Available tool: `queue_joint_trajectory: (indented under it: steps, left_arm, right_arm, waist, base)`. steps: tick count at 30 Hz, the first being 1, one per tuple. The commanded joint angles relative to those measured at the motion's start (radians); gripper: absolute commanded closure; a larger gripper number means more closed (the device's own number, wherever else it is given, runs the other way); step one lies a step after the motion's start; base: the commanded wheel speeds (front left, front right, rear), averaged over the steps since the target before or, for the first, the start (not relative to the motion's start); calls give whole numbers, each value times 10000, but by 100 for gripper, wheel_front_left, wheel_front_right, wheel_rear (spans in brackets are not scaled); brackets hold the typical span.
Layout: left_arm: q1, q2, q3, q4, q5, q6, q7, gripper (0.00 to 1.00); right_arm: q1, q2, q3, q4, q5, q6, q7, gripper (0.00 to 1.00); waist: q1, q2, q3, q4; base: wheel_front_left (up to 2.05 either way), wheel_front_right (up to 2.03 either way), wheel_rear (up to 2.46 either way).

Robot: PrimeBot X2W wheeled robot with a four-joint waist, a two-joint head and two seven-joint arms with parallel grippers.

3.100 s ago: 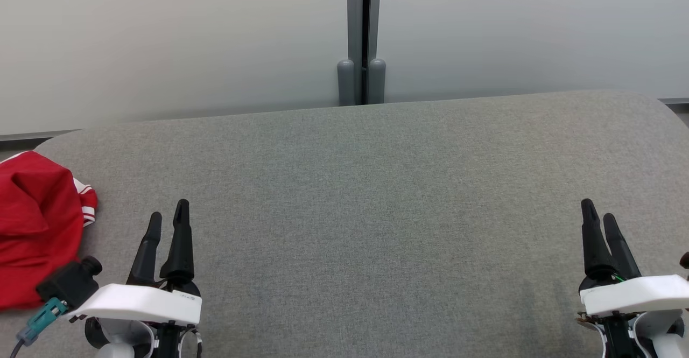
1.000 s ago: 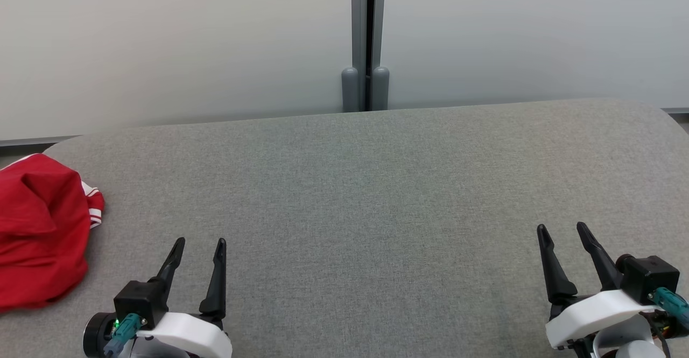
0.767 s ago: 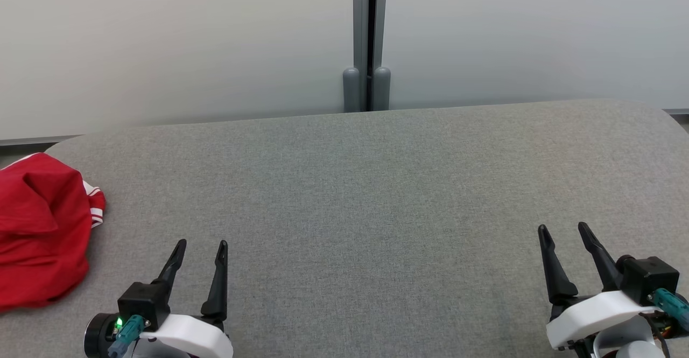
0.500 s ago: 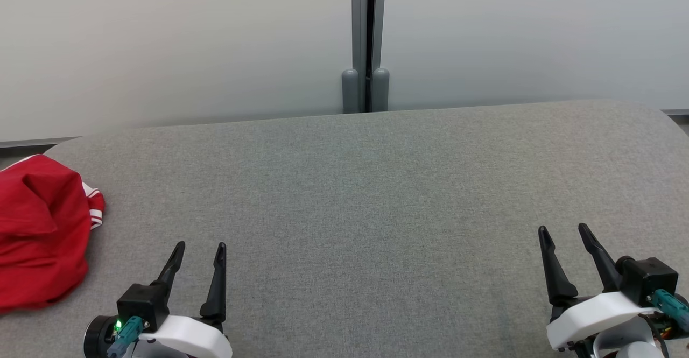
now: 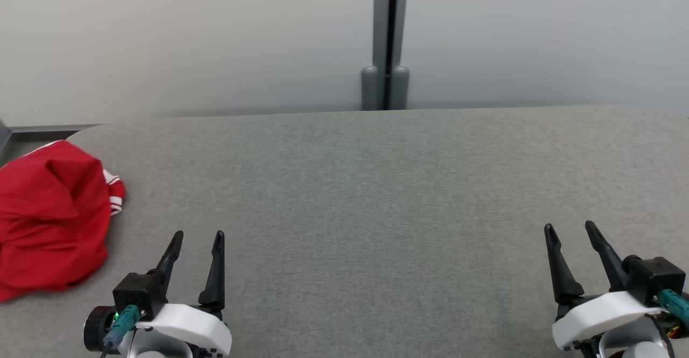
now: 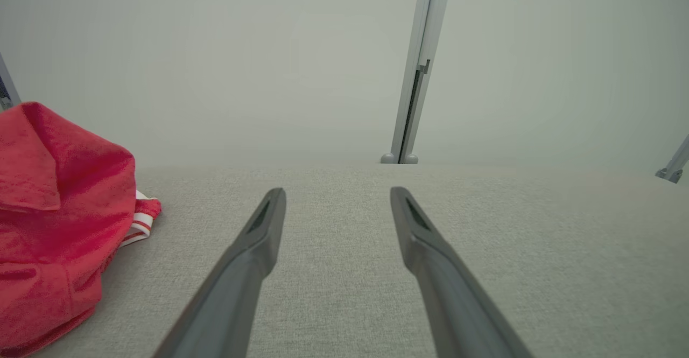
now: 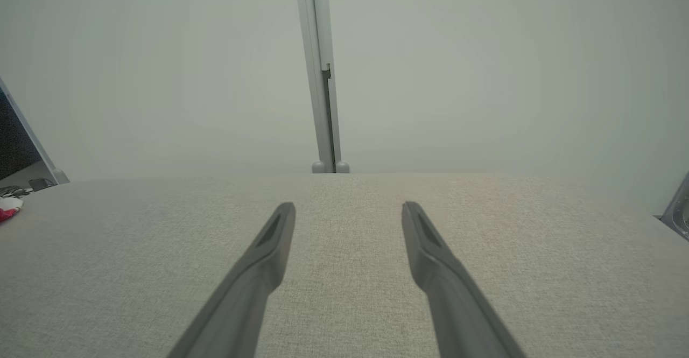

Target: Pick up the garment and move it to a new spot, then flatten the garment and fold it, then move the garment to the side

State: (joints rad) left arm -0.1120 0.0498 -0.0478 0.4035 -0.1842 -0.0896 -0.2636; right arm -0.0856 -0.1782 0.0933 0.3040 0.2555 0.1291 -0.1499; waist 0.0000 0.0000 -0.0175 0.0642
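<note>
The garment (image 5: 51, 218) is red with a white-striped cuff, lying crumpled at the far left edge of the grey padded surface (image 5: 377, 185). In the left wrist view the garment (image 6: 54, 218) bulks up left of the fingers. My left gripper (image 5: 196, 235) stands open near the front edge, right of the garment and apart from it, nothing between its fingers (image 6: 253, 250). My right gripper (image 5: 570, 226) is open at the front right, far from the garment, with bare surface between its fingers (image 7: 430, 250). A red scrap of the garment (image 7: 6, 213) peeks at the right wrist view's left edge.
A pale wall with a grey vertical post (image 5: 390, 40) rises right behind the surface's far edge. The surface's left corner is rounded, with a dark floor strip (image 5: 32, 132) beyond it. A dark panel (image 7: 16, 148) stands off the left end.
The head camera has shifted, sliding the whole scene rightward in the picture. Earlier still, both grippers rolled about their wrists and drew back toward the front edge. The garment lies as before.
</note>
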Motion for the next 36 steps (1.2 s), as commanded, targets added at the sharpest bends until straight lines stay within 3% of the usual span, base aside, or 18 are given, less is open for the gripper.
queue_joint_trajectory:
  steps: [1,14,20,26,36]
  left_arm:
    - [-115,46,48,2,-19,44,-14,0]
    - [-390,49,509,-124,-171,134,-10,0]
    - [-316,39,651,-149,-231,143,-10,0]
    - [-264,31,812,-175,-233,122,-10,0]
    - [-409,24,821,-121,-245,131,-10,0]
  right_arm:
    - [48,-29,-7,-67,-21,29,24,0]
    - [185,-84,21,-1175,-436,29,465,0]
    - [99,-64,179,-1466,-520,29,644,0]
    - [63,10,257,-1605,-488,27,711,0]
    - [90,-64,179,-1720,-488,26,791,0]
  waist:
    - [0,0,39,224]
    - [0,0,242,2985]
    - [0,0,323,3951]
    - [0,0,307,4421]
    - [0,0,368,4518]
  base:
    - [0,0,0]
    - [0,0,0]
    - [0,0,0]
    - [0,0,0]
    - [0,0,0]
